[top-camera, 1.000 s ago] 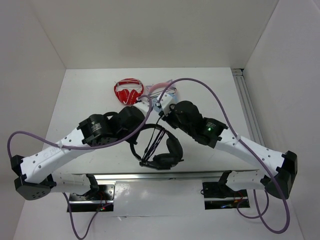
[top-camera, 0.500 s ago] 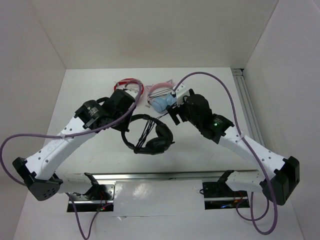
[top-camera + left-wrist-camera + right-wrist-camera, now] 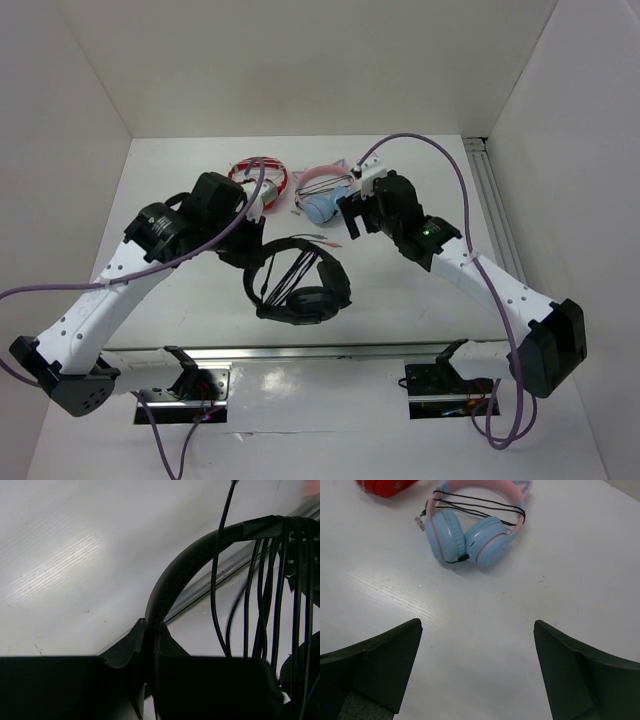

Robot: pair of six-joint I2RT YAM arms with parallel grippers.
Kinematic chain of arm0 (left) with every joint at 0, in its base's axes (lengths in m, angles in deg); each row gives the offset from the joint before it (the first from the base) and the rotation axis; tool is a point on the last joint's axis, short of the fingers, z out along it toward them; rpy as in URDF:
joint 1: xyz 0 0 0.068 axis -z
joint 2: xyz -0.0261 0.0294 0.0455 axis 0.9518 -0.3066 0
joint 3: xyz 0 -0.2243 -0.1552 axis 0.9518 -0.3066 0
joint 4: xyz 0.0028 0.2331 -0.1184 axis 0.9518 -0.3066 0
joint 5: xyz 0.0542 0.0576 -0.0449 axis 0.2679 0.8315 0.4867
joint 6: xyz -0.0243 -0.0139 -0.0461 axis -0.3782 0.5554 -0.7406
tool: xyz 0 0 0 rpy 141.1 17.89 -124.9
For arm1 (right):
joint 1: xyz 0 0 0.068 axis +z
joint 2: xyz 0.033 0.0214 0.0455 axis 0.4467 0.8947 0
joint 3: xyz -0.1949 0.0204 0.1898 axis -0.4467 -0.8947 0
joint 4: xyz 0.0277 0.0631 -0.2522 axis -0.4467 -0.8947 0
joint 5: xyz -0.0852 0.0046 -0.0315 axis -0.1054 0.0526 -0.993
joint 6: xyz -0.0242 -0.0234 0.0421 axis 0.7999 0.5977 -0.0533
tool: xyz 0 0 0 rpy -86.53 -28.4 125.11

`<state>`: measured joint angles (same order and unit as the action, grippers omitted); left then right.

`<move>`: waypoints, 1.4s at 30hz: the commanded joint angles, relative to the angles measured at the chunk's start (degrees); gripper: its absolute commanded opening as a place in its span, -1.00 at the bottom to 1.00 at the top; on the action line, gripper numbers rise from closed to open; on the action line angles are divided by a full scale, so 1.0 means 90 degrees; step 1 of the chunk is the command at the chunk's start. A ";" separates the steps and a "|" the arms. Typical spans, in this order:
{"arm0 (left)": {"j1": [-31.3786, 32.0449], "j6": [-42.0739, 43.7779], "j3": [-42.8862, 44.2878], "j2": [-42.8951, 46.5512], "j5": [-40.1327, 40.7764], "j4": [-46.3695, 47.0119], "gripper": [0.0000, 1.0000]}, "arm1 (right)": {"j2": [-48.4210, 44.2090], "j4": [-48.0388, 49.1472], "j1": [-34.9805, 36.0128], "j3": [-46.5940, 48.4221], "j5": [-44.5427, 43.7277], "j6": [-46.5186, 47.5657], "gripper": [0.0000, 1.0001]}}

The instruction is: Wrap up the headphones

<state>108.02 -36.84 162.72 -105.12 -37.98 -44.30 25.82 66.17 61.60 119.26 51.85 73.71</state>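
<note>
Two headsets on the white table (image 3: 165,185), a third held above it.

Task item: black over-ear headphones (image 3: 300,284) with thin round headband (image 3: 197,547) and padded earcups. Position: above the centre of the table, between the two arms, nearer the arm bases than the other two headsets. They hang above the table from the left hand.

Thin black cable (image 3: 260,595): several strands run side by side across the open middle of the headset, from the headband toward the earcups. In the left wrist view the strands pass over the headband at upper right. One loose strand rises toward the top edge of that view.

Left hand (image 3: 150,632): closed, fingers pinched on the headband with no gap showing. In the top view this hand (image 3: 245,240) sits at the left side of the black headset, mostly hidden under its own wrist.

Right hand (image 3: 476,630): jaws spread wide, nothing between them, only bare table below. In the top view it (image 3: 352,215) is apart from the black headset, up and to the right of it.

Other items, far side of the table:
- red headphones (image 3: 262,176), behind the left hand.
- light blue and pink headphones (image 3: 475,530) with a dark cable wound across them, just ahead of the right hand, beside the red pair.
</note>
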 commanded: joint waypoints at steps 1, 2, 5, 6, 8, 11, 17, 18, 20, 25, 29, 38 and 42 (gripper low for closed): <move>-0.0148 0.0017 -0.0005 0.0178 -0.0785 0.0337 -1.00 | 0.0128 0.0097 -0.0283 0.0529 -0.0277 -0.0579 1.00; -0.0265 0.0015 -0.0082 0.0178 -0.0697 0.0337 -1.00 | 0.0129 0.0029 -0.0361 0.0530 -0.0279 -0.0668 1.00; -0.0509 -0.0131 -0.0181 0.0120 -0.0452 0.0337 -1.00 | -0.0085 -0.0118 -0.0634 0.0793 -0.0298 -0.1078 1.00; -0.0636 -0.0131 -0.0326 0.0119 -0.0374 0.0337 -1.00 | -0.0144 -0.0118 -0.0693 0.0861 -0.0472 -0.1186 1.00; -0.0705 -0.0189 -0.0386 0.0119 -0.0111 0.0454 -1.00 | -0.0203 -0.0516 -0.0761 0.1183 -0.1299 -0.1614 1.00; -0.0705 -0.0384 -0.0639 0.0051 0.0572 0.0523 -1.00 | -0.0505 -0.0985 -0.0762 0.1642 -0.1909 -0.2073 1.00; -0.0618 -0.1135 -0.1068 -0.0417 0.1860 0.0893 -1.00 | -0.1374 -0.1756 -0.0694 0.2199 -0.1062 -0.2474 1.00; -0.0617 -0.1446 -0.1069 -0.0476 0.1921 0.1078 -1.00 | -0.1375 -0.1884 -0.0626 0.2200 -0.0973 -0.2476 1.00; -0.0374 -0.1751 -0.1244 -0.0651 0.2067 0.1284 -1.00 | -0.1608 -0.2186 -0.0557 0.2278 -0.0827 -0.2631 1.00; 0.0454 -0.2863 -0.1547 -0.1159 0.2389 0.2230 -1.00 | -0.1931 -0.2656 -0.0488 0.2405 -0.0709 -0.2700 1.00; 0.1179 -0.3675 -0.1616 -0.2124 0.3219 0.2768 -1.00 | -0.2058 -0.3066 -0.0488 0.2531 -0.0582 -0.2700 1.00; 0.1999 -0.4428 -0.0622 -0.4624 0.3103 0.3707 -1.00 | -0.2352 -0.3780 -0.0488 0.2523 -0.0328 -0.2515 1.00; 0.2332 -0.4565 0.0862 -0.5845 0.2957 0.3649 -1.00 | -0.2429 -0.3966 -0.0488 0.2707 -0.0328 -0.2515 1.00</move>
<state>126.62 -75.13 162.41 -152.31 -10.25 -16.00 4.97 33.14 56.92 140.35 48.39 50.52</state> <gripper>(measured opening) 0.164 0.999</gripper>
